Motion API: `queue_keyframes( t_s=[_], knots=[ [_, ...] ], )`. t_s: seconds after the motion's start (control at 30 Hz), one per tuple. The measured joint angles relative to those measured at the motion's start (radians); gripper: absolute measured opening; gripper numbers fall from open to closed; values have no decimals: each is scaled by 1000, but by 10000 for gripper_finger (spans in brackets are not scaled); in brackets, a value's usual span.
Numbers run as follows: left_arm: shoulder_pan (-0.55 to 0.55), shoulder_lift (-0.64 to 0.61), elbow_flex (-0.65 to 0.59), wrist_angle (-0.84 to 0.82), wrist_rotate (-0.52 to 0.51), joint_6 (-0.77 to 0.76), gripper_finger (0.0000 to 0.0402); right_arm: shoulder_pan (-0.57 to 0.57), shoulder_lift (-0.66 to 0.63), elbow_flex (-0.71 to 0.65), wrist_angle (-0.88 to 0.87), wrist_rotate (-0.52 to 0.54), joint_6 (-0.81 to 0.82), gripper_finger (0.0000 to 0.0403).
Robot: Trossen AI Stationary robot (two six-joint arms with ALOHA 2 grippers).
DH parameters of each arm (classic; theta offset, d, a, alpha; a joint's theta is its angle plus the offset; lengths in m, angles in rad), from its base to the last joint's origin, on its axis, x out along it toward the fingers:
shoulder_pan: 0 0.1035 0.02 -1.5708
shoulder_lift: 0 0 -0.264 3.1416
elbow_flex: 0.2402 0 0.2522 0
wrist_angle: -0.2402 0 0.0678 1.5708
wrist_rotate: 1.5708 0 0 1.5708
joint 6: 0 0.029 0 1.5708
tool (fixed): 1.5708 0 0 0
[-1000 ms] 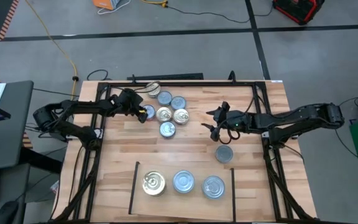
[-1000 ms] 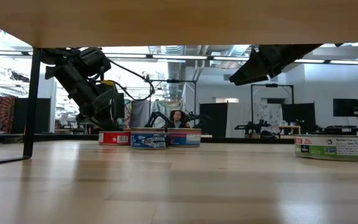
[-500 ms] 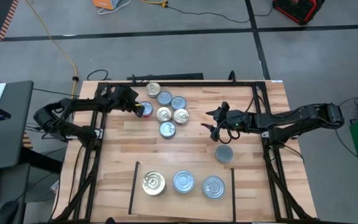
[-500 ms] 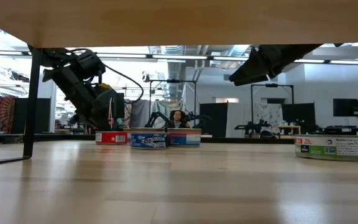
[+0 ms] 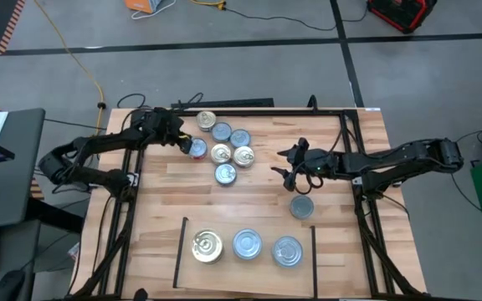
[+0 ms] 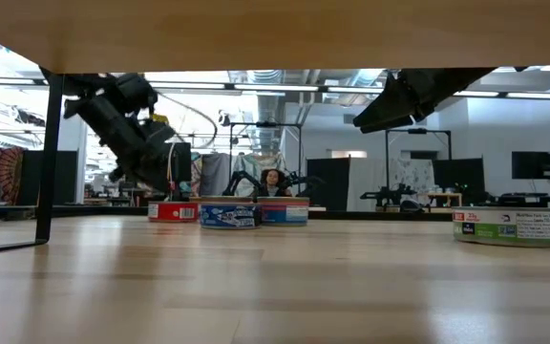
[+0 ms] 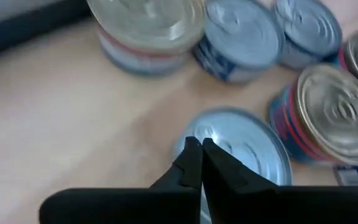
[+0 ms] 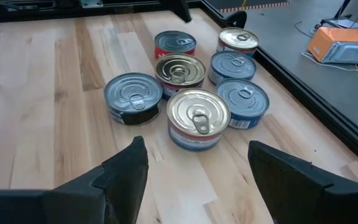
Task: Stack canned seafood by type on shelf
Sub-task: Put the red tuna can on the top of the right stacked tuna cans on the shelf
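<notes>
Several round tins of canned seafood [image 5: 224,146] sit in a cluster at the table's far middle, gold and silver tops mixed. One more tin [image 5: 302,206] stands alone to the right. The shelf [image 5: 181,251], a plank patch between thin black lines at the near edge, holds a gold-topped tin [image 5: 207,246] and two silver-topped tins [image 5: 248,244]. My left gripper [image 7: 201,151] is shut, its tips just above the near rim of the leftmost silver-topped tin [image 7: 244,149] with red sides. My right gripper [image 8: 197,171] hangs open to the right of the cluster, facing it.
A black metal frame [image 5: 132,201] runs around the table's left, far and right sides. Bare wood lies between the cluster and the shelf. Beyond the table are cables and a red case on the floor.
My left gripper has risen and drawn back from the red-sided tin toward the table's far left corner, staying shut. The tin has stayed on the table and shows more fully from above. My right gripper has kept still.
</notes>
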Motion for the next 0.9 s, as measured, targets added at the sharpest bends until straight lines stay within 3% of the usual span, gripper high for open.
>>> queue_keyframes(
  t_s=[0.17,0.53,0.7,0.9],
  knots=[
    [-21,-71,1,-36,-98,-19,20,0,0,0,0,0,0,302],
    [-22,-16,1,-74,-108,-26,167,2,0,0,-1,0,1,302],
    [-22,24,1,-77,-94,-3,177,2,0,0,-17,0,3,302],
    [-22,66,3,-69,-90,8,159,2,0,0,-24,1,9,302]
  ],
)
